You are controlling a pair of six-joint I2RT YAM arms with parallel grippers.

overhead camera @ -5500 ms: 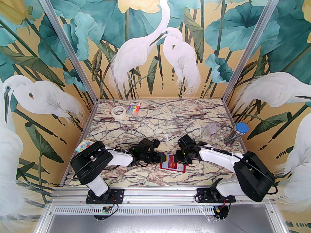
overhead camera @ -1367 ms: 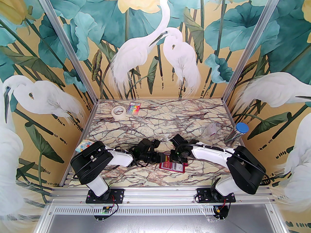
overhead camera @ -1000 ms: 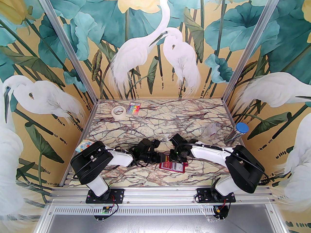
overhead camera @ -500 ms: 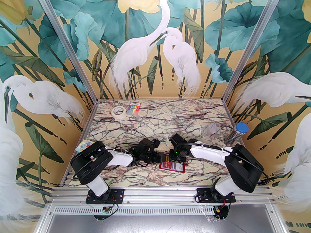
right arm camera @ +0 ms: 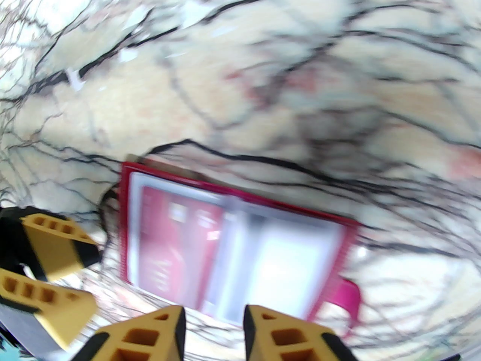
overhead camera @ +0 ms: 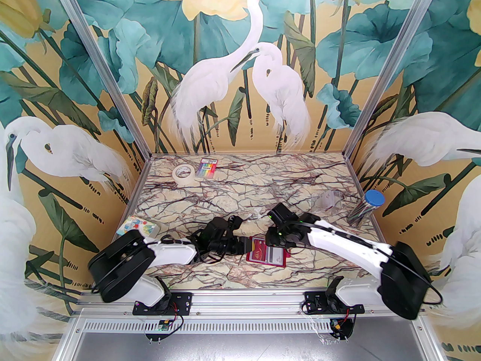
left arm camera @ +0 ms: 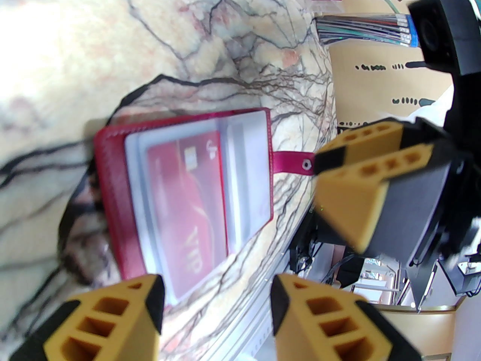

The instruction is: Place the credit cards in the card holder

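card holder [right arm camera: 124, 216]: open, flat on marble table [right arm camera: 263, 88] | red card [right arm camera: 176, 239]: in a pocket | right fingers [right arm camera: 150, 333]: parted, empty

I see the dark red holder [left arm camera: 112, 201] lying open and flat on the table [left arm camera: 56, 70]. A red VIP card [left arm camera: 186, 209] sits in one clear sleeve, and the snap tab [left arm camera: 289, 163] sticks out.

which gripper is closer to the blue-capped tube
Right. The right gripper is at the open wallet, left of the tube; the left gripper is further left, at the wallet's left edge.
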